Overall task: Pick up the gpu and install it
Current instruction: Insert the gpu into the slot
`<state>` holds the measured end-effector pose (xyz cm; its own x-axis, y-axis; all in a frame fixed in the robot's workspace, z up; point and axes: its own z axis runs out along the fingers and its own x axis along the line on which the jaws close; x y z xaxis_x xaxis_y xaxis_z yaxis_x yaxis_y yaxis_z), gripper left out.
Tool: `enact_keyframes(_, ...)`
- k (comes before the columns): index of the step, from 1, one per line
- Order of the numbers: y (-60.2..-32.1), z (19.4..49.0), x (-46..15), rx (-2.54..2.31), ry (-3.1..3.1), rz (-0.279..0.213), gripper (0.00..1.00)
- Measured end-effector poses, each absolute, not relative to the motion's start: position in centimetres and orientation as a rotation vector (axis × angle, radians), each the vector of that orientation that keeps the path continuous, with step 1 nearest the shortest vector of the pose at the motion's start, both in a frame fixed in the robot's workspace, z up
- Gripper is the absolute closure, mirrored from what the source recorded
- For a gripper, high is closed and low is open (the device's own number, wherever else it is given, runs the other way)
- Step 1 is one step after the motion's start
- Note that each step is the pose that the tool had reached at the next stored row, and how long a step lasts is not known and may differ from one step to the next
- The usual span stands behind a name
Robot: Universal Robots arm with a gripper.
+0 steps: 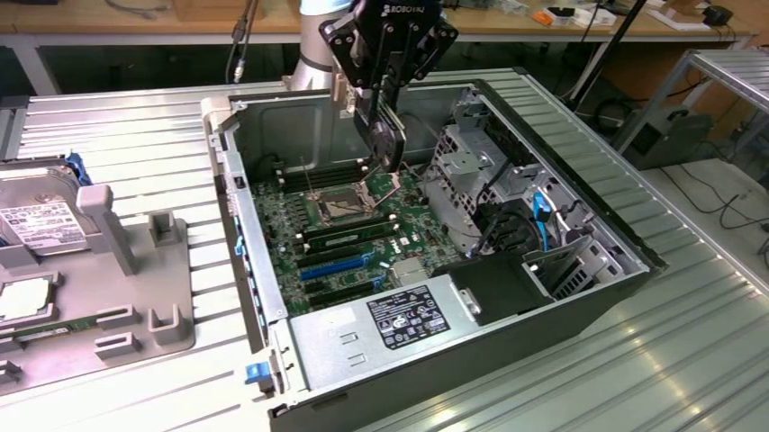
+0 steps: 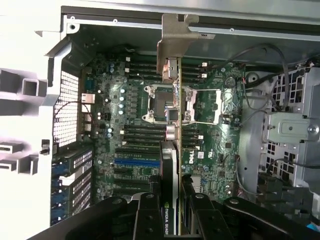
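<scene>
Hovering over an open black metal computer case [image 1: 601,211] | black robot gripper [image 1: 382,94] clenched on the gpu [image 1: 391,144], a thin black rectangular card with a pale metal bracket | card hangs edge-down, clear of the green motherboard [image 1: 348,238], above its square processor socket [image 1: 342,207]

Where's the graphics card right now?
In the exterior view, the graphics card hangs from the pincer over the open computer case, above the square processor socket on the green circuit board.
</scene>
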<state>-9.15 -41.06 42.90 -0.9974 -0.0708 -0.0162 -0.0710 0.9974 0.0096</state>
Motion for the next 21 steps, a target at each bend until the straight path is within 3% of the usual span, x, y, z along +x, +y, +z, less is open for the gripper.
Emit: enact_keyframes(21, -41.06, 42.89, -9.15, -0.416, 3.099, 0.018, 0.73)
